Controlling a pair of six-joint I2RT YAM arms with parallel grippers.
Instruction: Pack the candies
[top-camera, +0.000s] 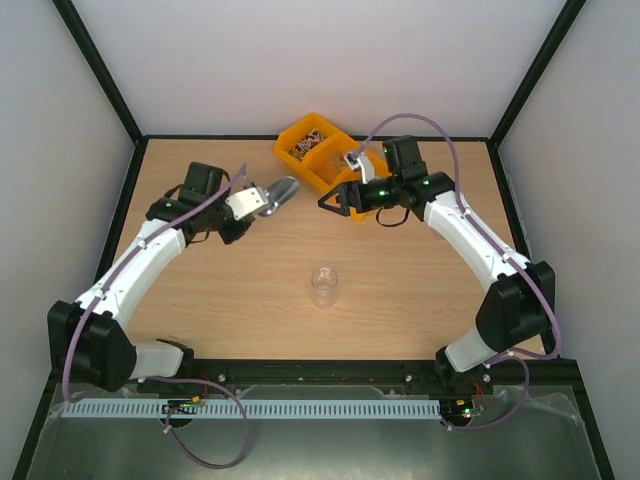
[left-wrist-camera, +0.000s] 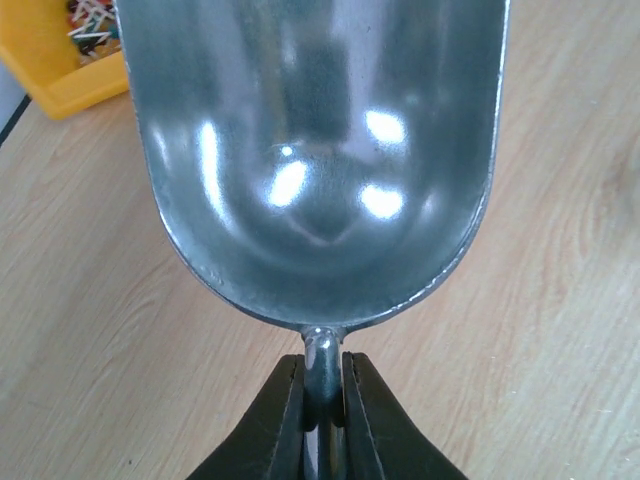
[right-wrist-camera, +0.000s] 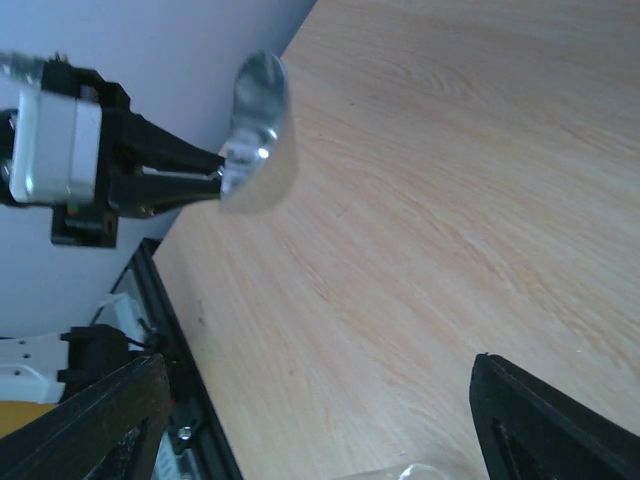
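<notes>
The candies (top-camera: 308, 139) lie in a yellow two-part bin (top-camera: 296, 155) at the back middle of the table. They also show in the left wrist view (left-wrist-camera: 88, 18) at the top left. My left gripper (top-camera: 262, 200) is shut on the handle of a silver scoop (top-camera: 283, 191). The scoop's bowl (left-wrist-camera: 320, 150) is empty and points toward the bin. In the left wrist view the gripper (left-wrist-camera: 323, 395) clamps the thin handle. My right gripper (top-camera: 333, 199) is open and empty, just in front of the bin. In the right wrist view (right-wrist-camera: 320, 430) its jaws are spread wide over bare wood.
A clear glass jar (top-camera: 323, 285) stands upright in the middle of the table, nearer than both grippers. Its rim (right-wrist-camera: 400, 472) shows at the bottom of the right wrist view. The scoop (right-wrist-camera: 255, 120) and left gripper (right-wrist-camera: 215, 170) also show there. A black frame edges the table.
</notes>
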